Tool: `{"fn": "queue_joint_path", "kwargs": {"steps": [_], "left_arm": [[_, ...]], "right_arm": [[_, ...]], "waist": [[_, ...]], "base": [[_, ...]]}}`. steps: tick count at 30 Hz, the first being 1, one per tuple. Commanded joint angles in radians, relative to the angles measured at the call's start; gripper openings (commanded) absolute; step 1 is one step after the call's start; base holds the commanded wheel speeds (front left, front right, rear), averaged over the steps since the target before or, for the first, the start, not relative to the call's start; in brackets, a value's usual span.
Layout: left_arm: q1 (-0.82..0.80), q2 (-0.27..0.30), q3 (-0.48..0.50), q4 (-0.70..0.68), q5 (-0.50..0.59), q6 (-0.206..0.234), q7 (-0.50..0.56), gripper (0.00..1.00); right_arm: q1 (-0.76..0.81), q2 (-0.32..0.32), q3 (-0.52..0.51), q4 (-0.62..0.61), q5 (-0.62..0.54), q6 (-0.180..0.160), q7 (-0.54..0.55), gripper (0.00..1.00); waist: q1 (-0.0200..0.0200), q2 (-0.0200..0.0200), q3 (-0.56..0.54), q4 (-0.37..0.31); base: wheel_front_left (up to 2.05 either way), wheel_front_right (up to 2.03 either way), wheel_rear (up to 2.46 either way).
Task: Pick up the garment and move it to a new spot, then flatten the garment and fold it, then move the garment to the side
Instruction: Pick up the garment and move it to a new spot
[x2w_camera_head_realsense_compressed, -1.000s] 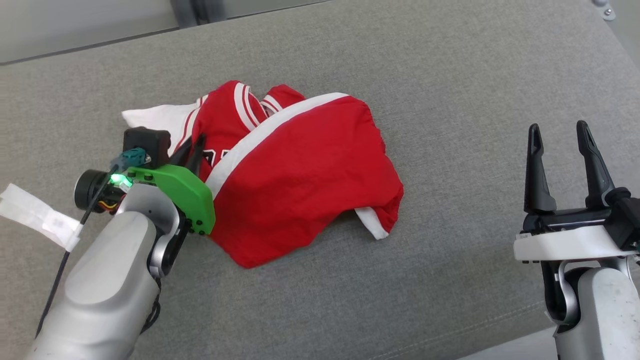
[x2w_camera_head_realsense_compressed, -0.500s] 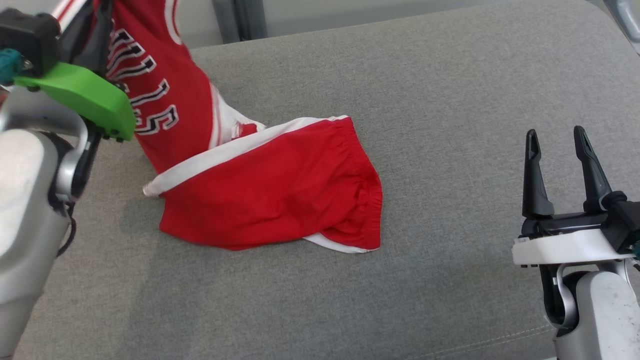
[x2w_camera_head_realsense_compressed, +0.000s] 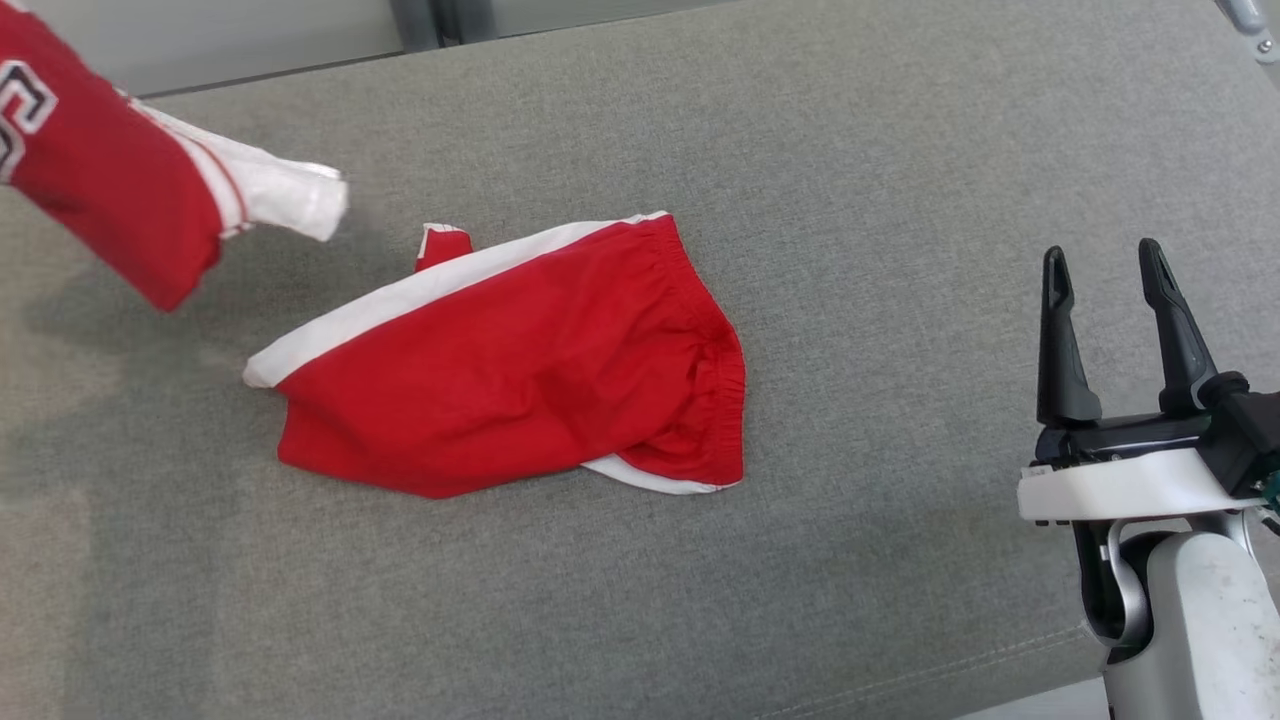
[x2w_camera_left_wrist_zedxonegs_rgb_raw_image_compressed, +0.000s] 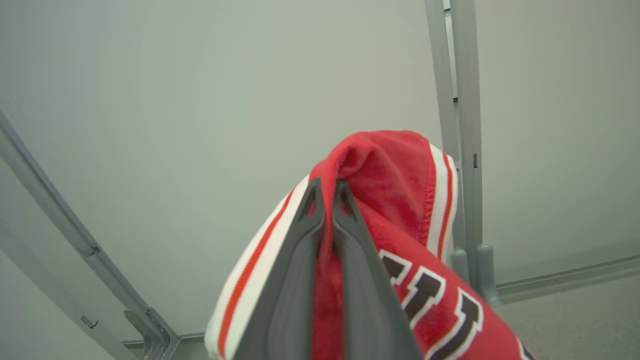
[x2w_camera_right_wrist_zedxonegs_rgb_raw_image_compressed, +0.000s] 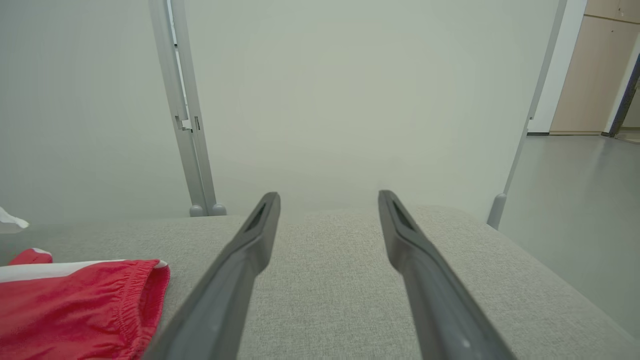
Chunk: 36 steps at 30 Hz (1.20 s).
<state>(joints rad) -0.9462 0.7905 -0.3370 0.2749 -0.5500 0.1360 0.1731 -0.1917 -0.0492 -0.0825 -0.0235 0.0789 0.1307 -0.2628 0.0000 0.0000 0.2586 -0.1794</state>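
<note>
Red jersey (x2w_camera_head_realsense_compressed: 100, 190) aloft, long axis diagonal

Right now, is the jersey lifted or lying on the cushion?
Lifted. Left gripper is shut on the jersey; its free end hangs over the cushion, shadow beneath.

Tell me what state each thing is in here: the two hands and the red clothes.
jersey: bunched, held up in the air by a pinch of its fabric.
left hand: shut on the jersey.
shorts: lying crumpled on the grey cushion, with neither hand touching them.
right hand: open and empty, apart from the shorts.
</note>
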Motion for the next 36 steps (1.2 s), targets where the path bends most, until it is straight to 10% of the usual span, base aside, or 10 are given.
{"fn": "queue_joint_path", "kwargs": {"steps": [1, 9, 25, 27, 28, 29, 36], "left_arm": [[-0.020, 0.030, 0.022, 0.021, 0.002, 0.009, -0.013, 0.00], [0.018, 0.104, 0.095, 0.137, -0.027, 0.024, -0.063, 0.00], [0.140, -0.001, 0.191, 0.412, -0.159, 0.079, -0.161, 0.00], [0.144, -0.014, 0.200, 0.443, -0.174, 0.076, -0.170, 0.33], [0.146, -0.019, 0.204, 0.457, -0.174, 0.080, -0.183, 0.89], [0.148, -0.024, 0.207, 0.467, -0.175, 0.084, -0.193, 1.00], [0.170, -0.056, 0.228, 0.483, -0.211, 0.030, -0.282, 1.00]], "right_arm": [[-0.012, -0.002, -0.005, -0.005, 0.001, 0.000, -0.003, 1.00], [-0.031, -0.002, -0.012, -0.018, -0.021, 0.000, -0.003, 1.00], [-0.137, -0.002, 0.063, -0.054, -0.040, 0.000, -0.003, 1.00], [-0.139, -0.002, 0.068, -0.053, -0.045, 0.000, -0.003, 1.00], [-0.139, -0.002, 0.068, -0.052, -0.047, 0.000, -0.003, 1.00], [-0.139, -0.002, 0.069, -0.049, -0.049, 0.000, -0.003, 1.00], [-0.127, -0.002, 0.073, -0.037, -0.047, 0.000, -0.003, 1.00]], "waist": [[0.0000, 0.0000, 0.031, -0.022], [0.0000, 0.0000, 0.097, -0.017], [0.0000, 0.0000, 0.267, -0.045], [0.0000, 0.0000, 0.266, -0.045], [0.0000, 0.0000, 0.263, -0.045], [0.0000, 0.0000, 0.260, -0.044], [0.0000, 0.0000, 0.195, -0.020]], "base": [[0.00, 0.00, 0.00], [0.00, 0.00, 0.00], [0.00, 0.00, 0.00], [0.00, 0.00, 0.00], [0.00, 0.00, 0.00], [0.00, 0.00, 0.00], [0.00, 0.00, 0.00]]}}
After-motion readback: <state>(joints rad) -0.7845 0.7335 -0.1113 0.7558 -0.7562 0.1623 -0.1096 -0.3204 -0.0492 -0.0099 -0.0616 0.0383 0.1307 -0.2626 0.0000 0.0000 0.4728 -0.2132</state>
